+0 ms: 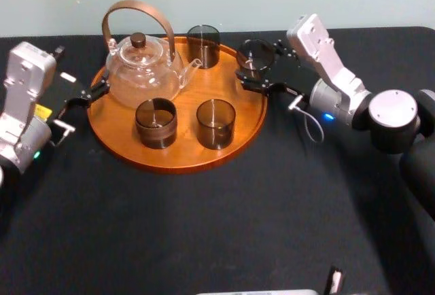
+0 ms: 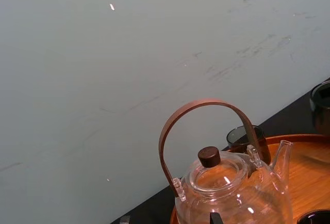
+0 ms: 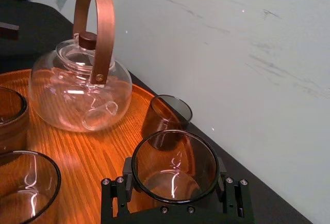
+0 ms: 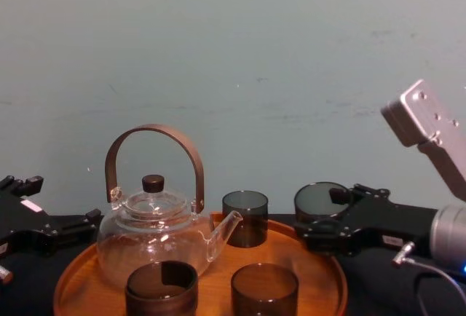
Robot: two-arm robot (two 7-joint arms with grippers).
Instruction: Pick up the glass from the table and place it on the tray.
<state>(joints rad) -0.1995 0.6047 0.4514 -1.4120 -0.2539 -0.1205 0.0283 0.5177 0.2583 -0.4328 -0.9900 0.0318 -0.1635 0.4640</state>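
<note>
Nearest the robot lies the bare black worktop. On it sits the round wooden tray. Two dark glasses stand upright at the tray's near side, the near-left glass and the near-right glass, close together but apart.

Behind the near-left glass stands the clear teapot, with a brown arched handle and its spout pointing toward the tray's middle. Just off the tray's left rim rests the left hand, level with the teapot. In the left wrist view its fingertips seem to sit apart with nothing between them, though only their ends show.

On the right, the right hand reaches in from the far right side of the worktop. Its black fingers are clamped on opposite sides of the held glass. This glass is upright, mouth up, over the tray's far right rim. In the chest view it sits higher than the glasses on the tray.

The far glass stands upright at the tray's back edge, beside the teapot's spout. Beyond the worktop is a pale wall.
</note>
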